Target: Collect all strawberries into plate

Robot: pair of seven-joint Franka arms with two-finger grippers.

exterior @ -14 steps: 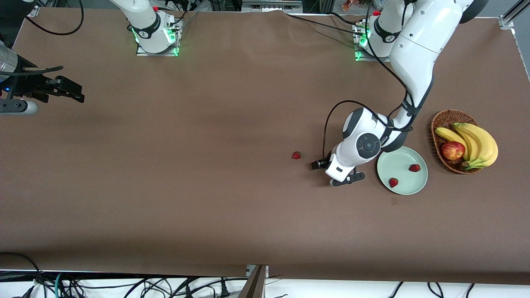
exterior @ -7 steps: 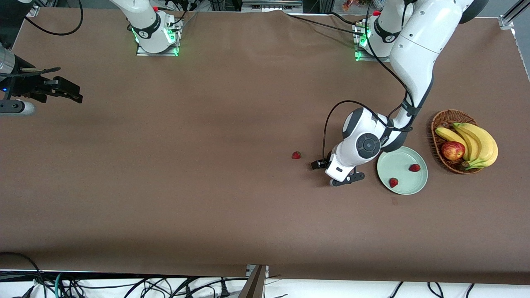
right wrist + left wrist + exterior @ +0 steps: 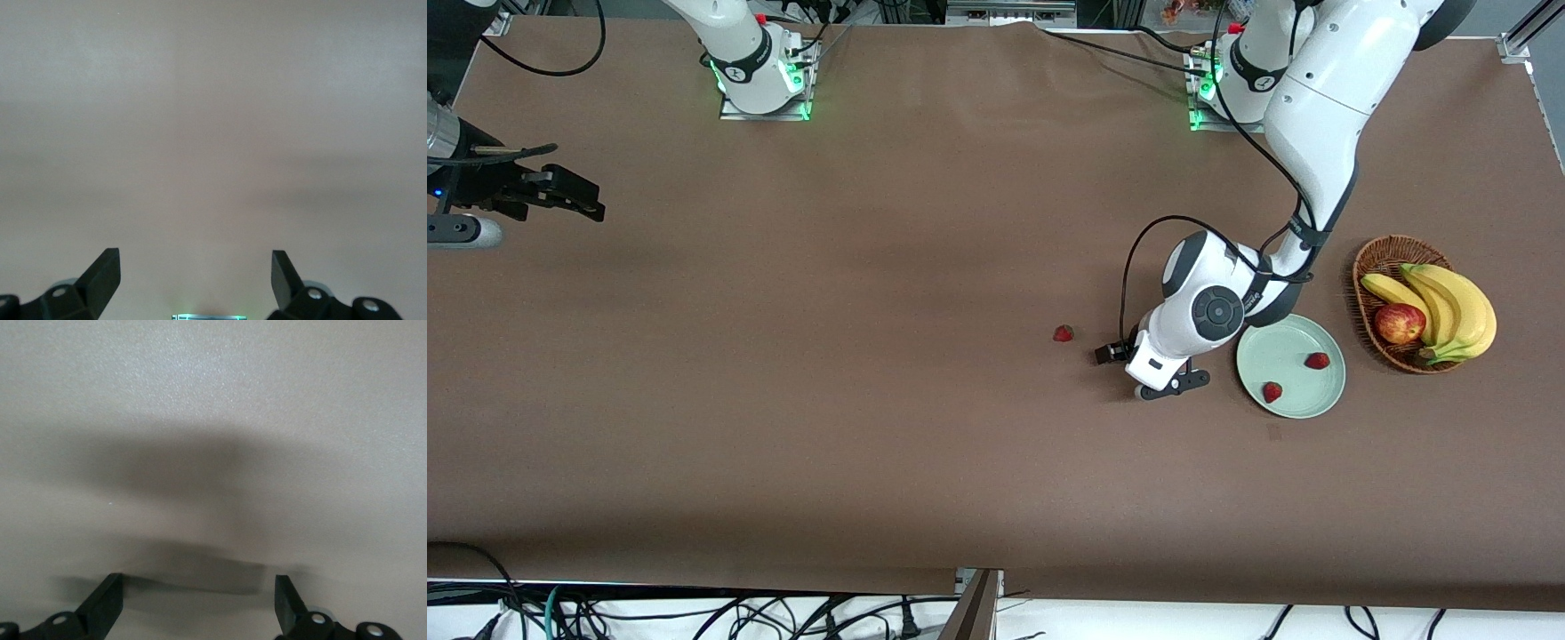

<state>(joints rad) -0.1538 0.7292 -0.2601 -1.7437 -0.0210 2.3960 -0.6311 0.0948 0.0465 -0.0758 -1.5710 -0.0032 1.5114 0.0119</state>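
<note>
Front view: I read no labels. Left gripper (image 3: 1154, 373) wide, empty, over the surface (image 3: 871, 400) beside the plate (image 3: 1294, 342); right gripper (image 3: 569, 196) wide, waiting.

From my front view the desk (image 3: 871, 400) is evenly and fairly brightly lit from overhead, with soft, broad darker bands across the brown cover and no hard glare. Green indicator lights glow at both arm bases and spill a little onto the cloth. That view is sharp; I can read the strawberries (image 3: 1063, 333) as crisp red dots. My left wrist view looks washed out and pale, with a blurred dark shadow spread on the surface near the fingers (image 3: 103, 603). My right wrist view is softer still, hazy and low in contrast.
</note>
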